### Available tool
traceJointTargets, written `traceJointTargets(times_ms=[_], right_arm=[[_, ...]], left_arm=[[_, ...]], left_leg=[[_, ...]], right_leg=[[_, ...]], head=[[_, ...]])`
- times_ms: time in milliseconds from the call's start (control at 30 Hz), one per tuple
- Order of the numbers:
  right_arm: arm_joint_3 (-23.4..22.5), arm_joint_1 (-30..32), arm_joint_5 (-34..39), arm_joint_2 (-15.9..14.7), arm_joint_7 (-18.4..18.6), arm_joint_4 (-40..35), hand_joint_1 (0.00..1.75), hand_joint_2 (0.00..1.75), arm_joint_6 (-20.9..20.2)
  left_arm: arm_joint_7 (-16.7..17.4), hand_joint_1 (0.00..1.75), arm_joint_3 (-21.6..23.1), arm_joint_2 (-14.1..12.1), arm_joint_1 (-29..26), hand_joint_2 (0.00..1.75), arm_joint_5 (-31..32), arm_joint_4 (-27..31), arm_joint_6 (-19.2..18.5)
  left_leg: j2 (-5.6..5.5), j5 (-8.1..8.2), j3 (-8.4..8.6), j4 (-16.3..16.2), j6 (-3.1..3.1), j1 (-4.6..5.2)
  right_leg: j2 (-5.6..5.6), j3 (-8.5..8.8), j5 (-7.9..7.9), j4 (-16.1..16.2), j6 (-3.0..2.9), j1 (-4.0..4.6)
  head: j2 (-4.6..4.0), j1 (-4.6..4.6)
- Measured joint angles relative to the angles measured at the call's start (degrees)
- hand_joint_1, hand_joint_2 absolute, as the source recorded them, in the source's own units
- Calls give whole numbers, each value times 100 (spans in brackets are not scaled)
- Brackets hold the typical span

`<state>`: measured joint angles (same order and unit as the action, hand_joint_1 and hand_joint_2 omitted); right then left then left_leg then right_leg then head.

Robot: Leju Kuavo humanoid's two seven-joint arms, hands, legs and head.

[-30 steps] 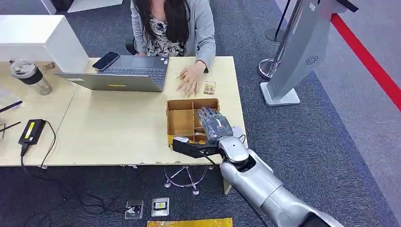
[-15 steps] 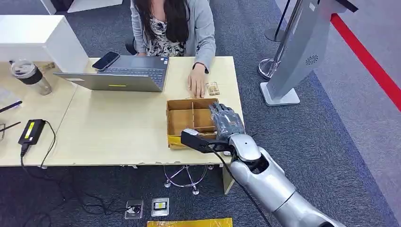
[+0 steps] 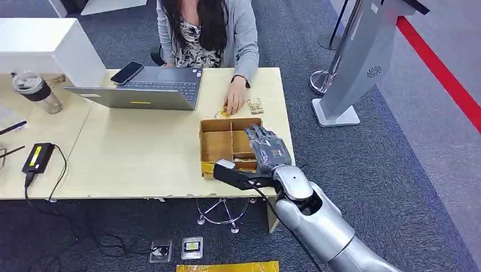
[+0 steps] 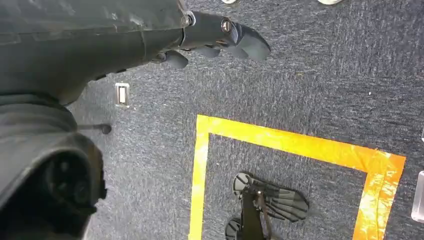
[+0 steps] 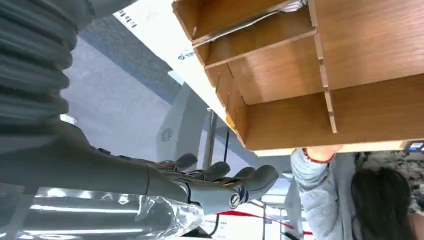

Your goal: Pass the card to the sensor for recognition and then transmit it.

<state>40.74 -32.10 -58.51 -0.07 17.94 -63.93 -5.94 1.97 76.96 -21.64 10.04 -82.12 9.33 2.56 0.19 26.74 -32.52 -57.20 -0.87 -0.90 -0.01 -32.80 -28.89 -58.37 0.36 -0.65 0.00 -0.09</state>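
Drifting back left over the divided box, right hand sits fingers spread, holding nothing. Card discernible; pickup apparently pending. Left hand hangs open, empty.

Sm. patterned card flat on desk (just beyond box).

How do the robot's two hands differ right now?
The right hand is raised over the compartmented wooden box on the table, fingers stretched out; the left hand hangs low over the grey carpet with fingers extended. The right hand is near the seated person's hand; the left hand is not. Neither holds anything visible.
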Motion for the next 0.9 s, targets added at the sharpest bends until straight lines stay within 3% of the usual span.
traceJointTargets(times_ms=[900], right_arm=[[4, -393, -144, 402, -323, 1427, 0, 175, 546]], left_arm=[[0, 0, 90, 31, 89, 0, 70, 0, -20]], left_leg=[[-2, 0, -1, 0, 0, 0]], right_leg=[[-1, 0, 0, 0, 0, 0]], head=[[0, 0]])
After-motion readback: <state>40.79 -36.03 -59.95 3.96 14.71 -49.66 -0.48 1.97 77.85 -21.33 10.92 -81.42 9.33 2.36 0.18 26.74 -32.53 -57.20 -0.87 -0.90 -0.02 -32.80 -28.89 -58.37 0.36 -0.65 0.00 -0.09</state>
